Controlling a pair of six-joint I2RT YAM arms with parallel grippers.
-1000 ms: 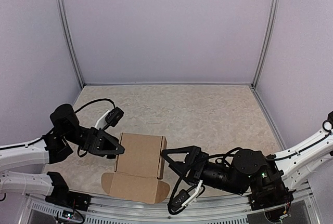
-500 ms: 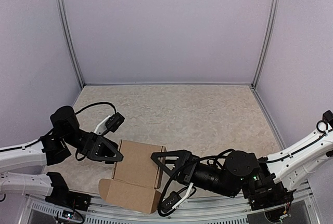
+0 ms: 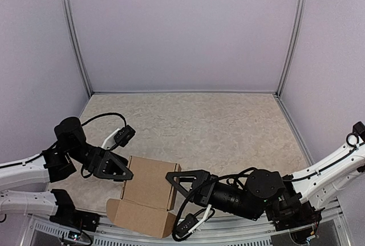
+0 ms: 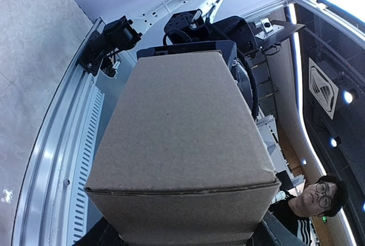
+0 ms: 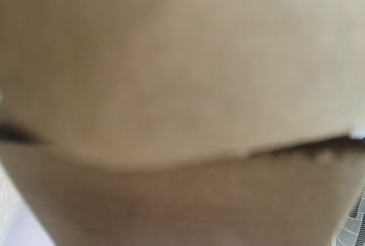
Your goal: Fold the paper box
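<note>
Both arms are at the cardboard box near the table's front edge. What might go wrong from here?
1. The brown cardboard paper box is held in the air above the near edge of the beige table, its front flap open; a loose grip could let it fall.
2. The left tool and right tool sit at opposite ends; squeezing inward may buckle the walls.
3. The right wrist view is only blurred cardboard, so that grip cannot be checked.

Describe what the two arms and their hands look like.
The left arm and right arm have white outer links and black joints. The left hand and right hand are black, open-framed triangles. Black cables loop off each wrist to a small black camera on a white bracket.
</note>
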